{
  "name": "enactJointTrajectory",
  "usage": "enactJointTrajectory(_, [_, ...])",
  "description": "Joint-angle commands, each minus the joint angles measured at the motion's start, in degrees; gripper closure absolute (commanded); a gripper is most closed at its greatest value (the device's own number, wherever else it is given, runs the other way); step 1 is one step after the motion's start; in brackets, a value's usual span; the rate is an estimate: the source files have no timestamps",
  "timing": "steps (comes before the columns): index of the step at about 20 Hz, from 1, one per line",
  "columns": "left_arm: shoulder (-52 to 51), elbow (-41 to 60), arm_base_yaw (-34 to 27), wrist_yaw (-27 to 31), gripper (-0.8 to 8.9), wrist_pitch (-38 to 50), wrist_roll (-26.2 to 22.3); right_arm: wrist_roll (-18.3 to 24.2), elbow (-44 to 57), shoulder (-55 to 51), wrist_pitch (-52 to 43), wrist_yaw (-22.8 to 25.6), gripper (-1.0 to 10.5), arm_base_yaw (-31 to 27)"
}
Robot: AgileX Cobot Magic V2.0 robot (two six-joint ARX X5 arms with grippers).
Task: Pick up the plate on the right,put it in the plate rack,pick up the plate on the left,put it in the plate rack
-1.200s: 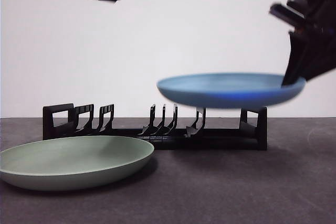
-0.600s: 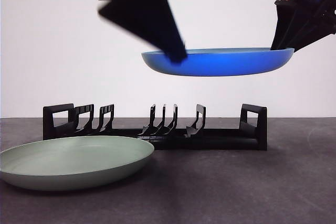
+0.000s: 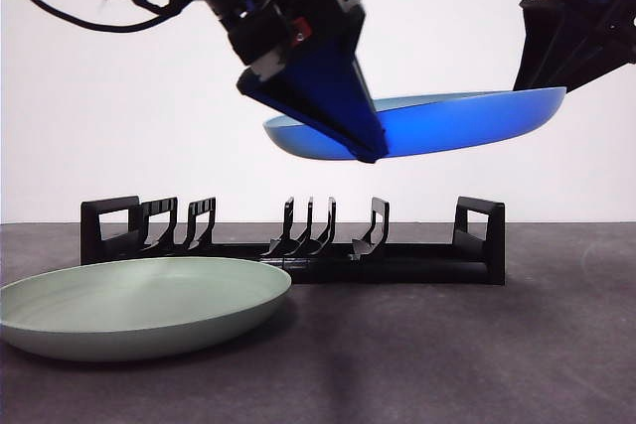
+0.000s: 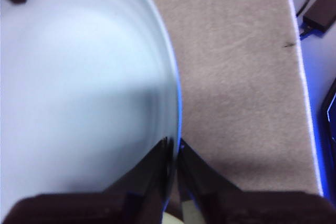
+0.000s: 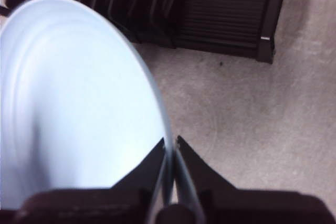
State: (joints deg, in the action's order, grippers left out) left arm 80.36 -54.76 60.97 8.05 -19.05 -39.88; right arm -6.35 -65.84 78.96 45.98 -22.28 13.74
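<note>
The blue plate (image 3: 447, 124) hangs in the air above the rack (image 3: 298, 245), tilted, its rim at 3 o'clock higher than the rim at 9 o'clock in the front view. Both grippers pinch it at once. The left gripper (image 3: 368, 151) comes down from 11 o'clock and clamps the lower rim near the plate's middle; in the left wrist view its jaws are pressed together on the rim (image 4: 176, 148). The right gripper (image 3: 542, 81) reaches in from 2 o'clock and grips the raised edge; the right wrist view shows its jaws nipped on the rim (image 5: 172, 142), with the rack (image 5: 226, 9) lying on the table beyond the plate (image 5: 79, 103).

The rack stands on the dark table (image 3: 477, 354), its prongs upright and every slot bare. The green plate (image 3: 139, 305) lies flat on the table at 8 o'clock from the rack, just in front of its end handle, well apart from both grippers
</note>
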Motion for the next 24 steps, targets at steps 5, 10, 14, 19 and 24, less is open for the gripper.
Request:
enactJointTrajectory(5, [0.04,-0.31,1.42,0.96,8.22,1.01,3.82,0.35,-1.95,-1.70,-4.79,0.39,6.6,-1.05])
enactJointTrajectory(10, [-1.42,-3.28,0.42,0.90,8.22,1.86,19.45,-1.90,-1.95,-6.86,-13.88,2.14,6.7,-2.69])
enactJointTrajectory(14, [-4.59,-4.66,-5.70,0.09,8.22,3.82,29.22,-1.95,-1.95,-9.70,-17.00,3.58,6.7,-3.37])
enactJointTrajectory(19, [-7.93,-4.66,-20.20,-13.92,8.22,6.67,37.55,-1.92,-1.95,-9.81,-16.83,3.56,6.7,-3.56])
enactJointTrajectory(24, [-7.87,-4.66,-35.19,-30.03,8.22,14.75,45.94,-1.92,-1.95,-9.81,-16.81,3.54,6.7,-3.56])
